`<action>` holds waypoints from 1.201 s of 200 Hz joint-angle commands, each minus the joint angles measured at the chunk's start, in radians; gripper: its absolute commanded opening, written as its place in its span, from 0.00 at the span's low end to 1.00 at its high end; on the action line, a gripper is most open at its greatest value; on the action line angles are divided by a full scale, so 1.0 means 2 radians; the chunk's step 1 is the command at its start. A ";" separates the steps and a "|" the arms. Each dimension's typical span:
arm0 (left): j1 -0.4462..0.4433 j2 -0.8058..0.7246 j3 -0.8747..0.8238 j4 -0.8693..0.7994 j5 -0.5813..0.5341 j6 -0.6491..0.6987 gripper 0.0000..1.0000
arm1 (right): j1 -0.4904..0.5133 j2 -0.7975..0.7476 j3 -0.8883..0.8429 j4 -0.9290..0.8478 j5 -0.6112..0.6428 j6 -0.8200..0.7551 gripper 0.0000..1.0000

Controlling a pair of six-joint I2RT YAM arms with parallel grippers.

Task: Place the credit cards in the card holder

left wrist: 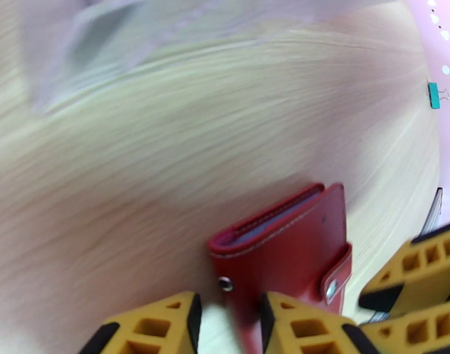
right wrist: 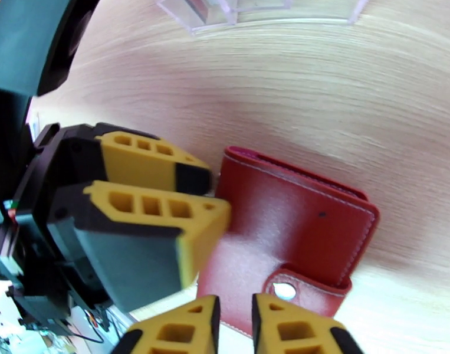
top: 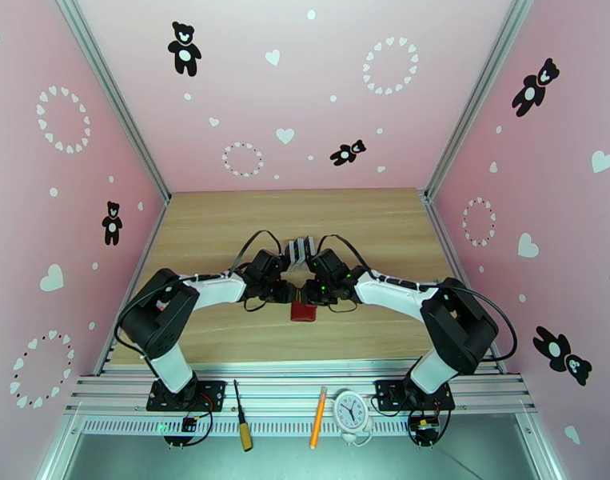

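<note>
The card holder [top: 303, 312], a dark red wallet folded shut with a snap tab, lies at mid-table between both arms; it also appears as the card holder [left wrist: 289, 243] and the card holder [right wrist: 295, 225]. My left gripper [left wrist: 227, 308] pinches its edge, and a red strip runs between the yellow fingers [right wrist: 160, 210]. My right gripper [right wrist: 233, 308] has its jaws nearly together on the near edge beside the snap tab. The credit cards are not clear to me: thin grey slabs stand in the clear rack [top: 302, 250] just behind the grippers.
A screwdriver [top: 242, 426], an orange pen [top: 317, 428] and a small clock [top: 352, 411] lie on the front rail. A teal binder clip [left wrist: 434, 94] sits by the pink wall. Pink walls close in the wooden table [top: 225, 226] on three sides.
</note>
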 commanded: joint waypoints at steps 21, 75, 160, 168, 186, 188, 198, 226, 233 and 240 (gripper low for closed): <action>0.026 -0.085 -0.054 0.028 -0.040 -0.013 0.38 | 0.002 -0.015 -0.007 -0.012 0.005 -0.007 0.26; 0.046 -0.175 -0.092 0.026 -0.096 -0.005 0.52 | -0.025 -0.076 0.005 -0.082 0.035 -0.050 0.63; 0.099 -0.281 -0.137 0.012 -0.144 -0.010 0.98 | -0.150 -0.195 0.038 -0.211 0.088 -0.133 0.78; 0.106 -0.289 -0.139 0.010 -0.141 -0.013 0.98 | -0.168 -0.207 0.039 -0.218 0.092 -0.138 0.79; 0.114 -0.304 -0.128 -0.019 -0.163 -0.016 0.98 | -0.203 -0.233 0.043 -0.234 0.104 -0.149 0.87; 0.114 -0.306 -0.125 -0.023 -0.167 -0.015 0.98 | -0.207 -0.236 0.043 -0.235 0.107 -0.150 0.88; 0.114 -0.315 -0.114 -0.042 -0.190 -0.014 0.98 | -0.222 -0.249 0.044 -0.243 0.121 -0.154 0.95; 0.115 -0.347 -0.090 -0.079 -0.255 -0.027 0.98 | -0.255 -0.267 0.048 -0.257 0.156 -0.156 0.99; 0.115 -0.354 -0.085 -0.080 -0.263 -0.026 0.98 | -0.261 -0.267 0.049 -0.258 0.160 -0.157 0.99; 0.115 -0.360 -0.082 -0.075 -0.268 -0.019 0.98 | -0.263 -0.270 0.047 -0.253 0.164 -0.160 0.99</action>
